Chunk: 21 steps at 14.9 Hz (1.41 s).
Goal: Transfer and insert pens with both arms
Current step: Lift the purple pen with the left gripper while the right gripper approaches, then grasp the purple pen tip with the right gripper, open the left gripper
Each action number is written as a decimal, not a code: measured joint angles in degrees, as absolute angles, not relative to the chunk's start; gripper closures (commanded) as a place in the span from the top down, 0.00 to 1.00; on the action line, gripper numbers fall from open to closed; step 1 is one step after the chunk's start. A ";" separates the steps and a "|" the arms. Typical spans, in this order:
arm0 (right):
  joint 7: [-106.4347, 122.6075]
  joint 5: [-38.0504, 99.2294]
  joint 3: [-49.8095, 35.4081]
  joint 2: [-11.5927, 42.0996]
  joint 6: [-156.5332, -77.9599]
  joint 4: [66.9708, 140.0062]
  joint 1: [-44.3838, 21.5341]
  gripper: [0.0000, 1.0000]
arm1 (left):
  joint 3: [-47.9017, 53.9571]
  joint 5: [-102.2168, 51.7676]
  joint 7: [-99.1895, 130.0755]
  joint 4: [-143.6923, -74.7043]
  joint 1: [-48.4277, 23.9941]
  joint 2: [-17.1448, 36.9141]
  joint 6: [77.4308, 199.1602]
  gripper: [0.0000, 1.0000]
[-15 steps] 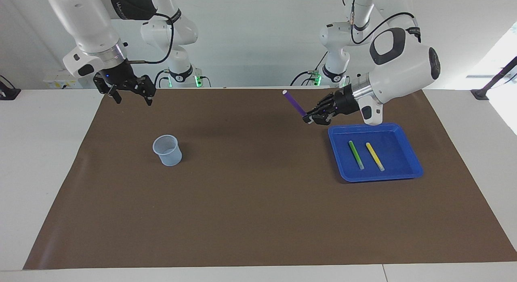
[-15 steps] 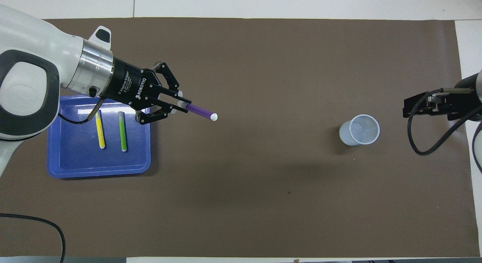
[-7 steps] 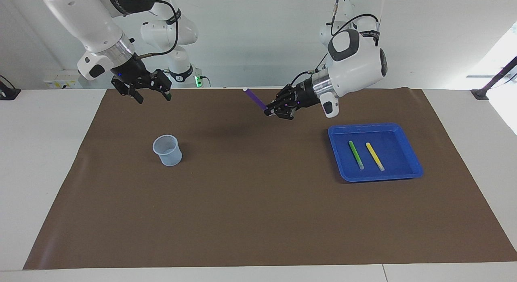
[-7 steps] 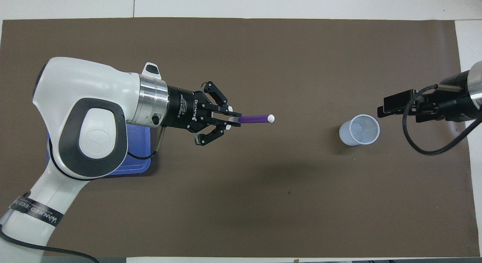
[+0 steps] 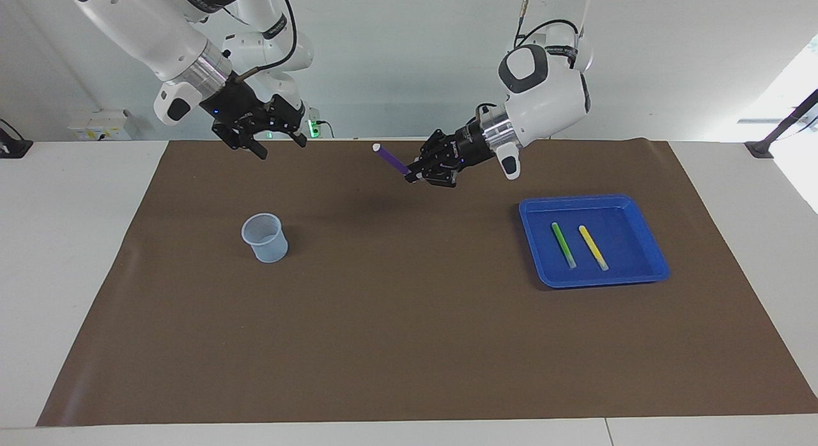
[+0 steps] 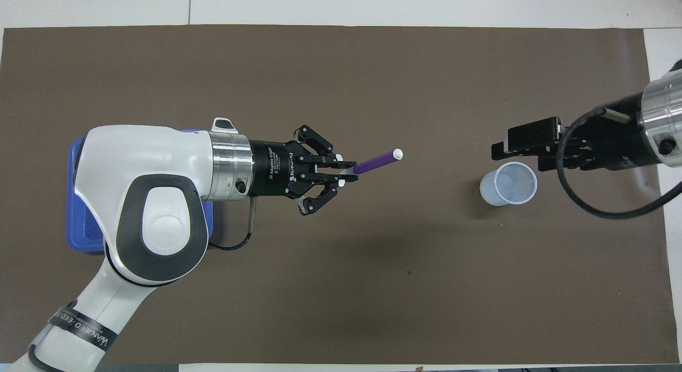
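Observation:
My left gripper [image 5: 414, 176] is shut on the lower end of the purple pen [image 5: 391, 160] and holds it in the air over the middle of the brown mat, whitish tip pointing up toward the right arm's end. It also shows in the overhead view [image 6: 343, 175] with the pen [image 6: 375, 162]. My right gripper [image 5: 279, 146] is open and empty in the air, over the mat beside the cup [image 5: 264, 237]; it shows overhead too [image 6: 503, 145]. The green pen [image 5: 563, 245] and yellow pen [image 5: 593, 247] lie side by side in the blue tray [image 5: 601, 281].
The pale translucent cup [image 6: 508, 184] stands upright on the mat toward the right arm's end. The tray [image 6: 80, 223] is mostly covered by my left arm in the overhead view. The white bases of my own arms, with green lights [image 5: 291, 110], stand at the robots' edge.
My left gripper has carried the purple pen from beside the tray to over the mat's middle. My right gripper has moved from the mat's edge toward the middle, to beside the cup.

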State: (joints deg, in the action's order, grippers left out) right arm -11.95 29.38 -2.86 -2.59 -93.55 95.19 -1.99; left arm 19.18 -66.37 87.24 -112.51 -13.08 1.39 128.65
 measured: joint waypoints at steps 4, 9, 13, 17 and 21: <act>-17.61 33.63 -6.62 -2.59 -96.63 95.20 -2.08 1.00 | 19.20 -68.34 88.74 -113.15 -14.68 1.38 131.63 0.00; -18.61 34.63 -10.17 -2.50 -98.43 95.80 -2.13 1.00 | 19.20 -68.67 89.57 -113.29 -15.19 1.38 132.85 0.00; -15.59 34.63 -10.77 -1.87 -98.97 96.17 -2.12 0.99 | 19.20 -68.73 90.05 -113.30 -16.38 1.37 134.30 0.00; -11.97 34.63 -11.76 -0.01 -102.54 96.20 -2.45 0.97 | 19.20 -68.77 90.13 -113.31 -16.60 1.36 134.49 0.00; -11.86 34.63 -12.17 0.86 -103.96 96.18 -3.73 0.95 | 19.20 -68.84 90.15 -113.31 -16.62 1.36 135.15 0.00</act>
